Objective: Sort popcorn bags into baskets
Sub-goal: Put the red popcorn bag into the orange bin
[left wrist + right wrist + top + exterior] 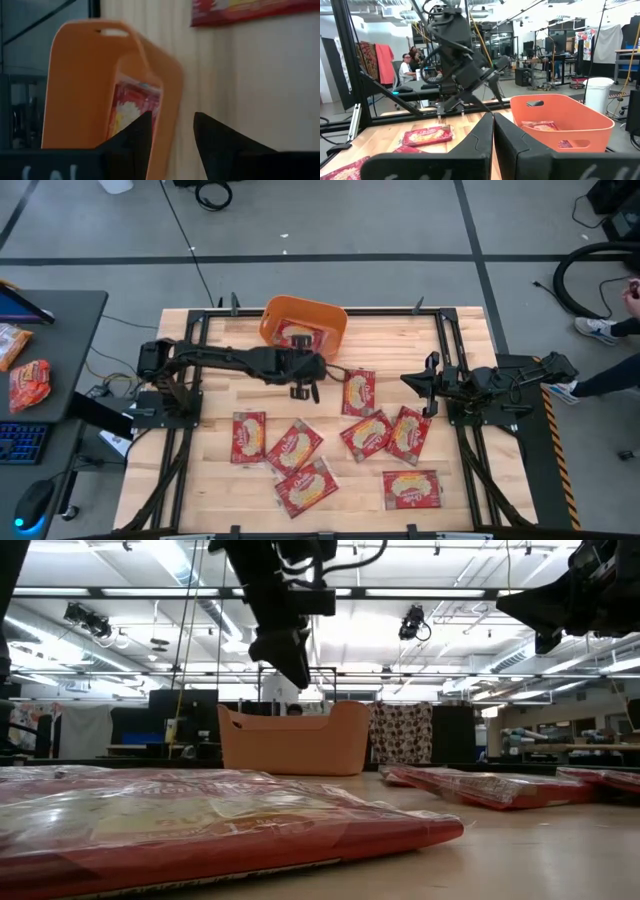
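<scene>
Overhead, the left gripper hangs empty with fingers slightly parted just beside the orange tub at the desk's far edge, one popcorn bag inside and seven more lying loose. From its wrist, those fingers frame the tub's rim. Across the desk, the right gripper waits, fingers pressed together.
</scene>
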You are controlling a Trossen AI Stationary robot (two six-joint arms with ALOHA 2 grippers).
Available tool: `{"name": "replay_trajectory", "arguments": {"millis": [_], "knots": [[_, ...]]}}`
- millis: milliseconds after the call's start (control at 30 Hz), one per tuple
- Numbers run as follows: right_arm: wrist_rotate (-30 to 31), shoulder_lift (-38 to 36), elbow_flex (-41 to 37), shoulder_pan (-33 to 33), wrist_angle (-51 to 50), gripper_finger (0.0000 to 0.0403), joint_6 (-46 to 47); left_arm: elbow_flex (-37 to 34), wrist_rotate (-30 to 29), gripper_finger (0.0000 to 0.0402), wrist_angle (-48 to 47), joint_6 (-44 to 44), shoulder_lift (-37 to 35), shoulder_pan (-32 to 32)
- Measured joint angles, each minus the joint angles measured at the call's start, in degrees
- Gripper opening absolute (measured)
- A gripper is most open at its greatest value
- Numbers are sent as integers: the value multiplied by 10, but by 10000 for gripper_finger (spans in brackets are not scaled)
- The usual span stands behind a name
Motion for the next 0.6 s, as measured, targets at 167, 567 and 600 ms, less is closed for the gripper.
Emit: {"name": "replay_trajectory", "arguments": {"millis": [167, 567, 600], "knots": [[0, 0, 0, 0, 0, 20, 0, -1, 5, 150, -9, -24, 0, -26], [0, 0, 0, 0, 59, 20, -1, -87, 69, 125, 0, -115, -19, -130], [0, 0, 0, 0, 75, 20, 9, -105, 63, 123, 9, -125, -26, -138]]}}
